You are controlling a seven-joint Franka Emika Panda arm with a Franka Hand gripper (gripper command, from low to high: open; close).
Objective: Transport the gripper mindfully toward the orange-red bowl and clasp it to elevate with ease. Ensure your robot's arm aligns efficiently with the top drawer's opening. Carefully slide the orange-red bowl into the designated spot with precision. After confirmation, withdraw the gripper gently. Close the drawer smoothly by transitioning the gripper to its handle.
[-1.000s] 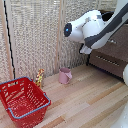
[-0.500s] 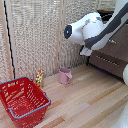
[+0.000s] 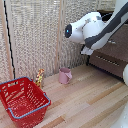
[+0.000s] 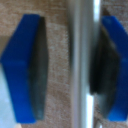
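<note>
Last step in hand: closing top drawer (image 3: 112,50). Gripper (image 4: 70,67) at drawer front, spread fingers (image 4: 30,70) straddling silver handle (image 4: 82,65), not clamped. Orange-red bowl not visible, presumably inside drawer. Next: keep bar centred, push straight in until flush.

No text, label, brand, number or sign can be read in either view. In the exterior view the robot's arm (image 3: 92,30), the brown drawer fronts (image 3: 112,50), the pink mug (image 3: 65,76) and the red plastic basket (image 3: 25,100) carry no legible marking at this sharpness. In the wrist view the blue pads (image 4: 25,67) and the silver handle (image 4: 82,65) between them are plain and blurred, with nothing written on them.
</note>
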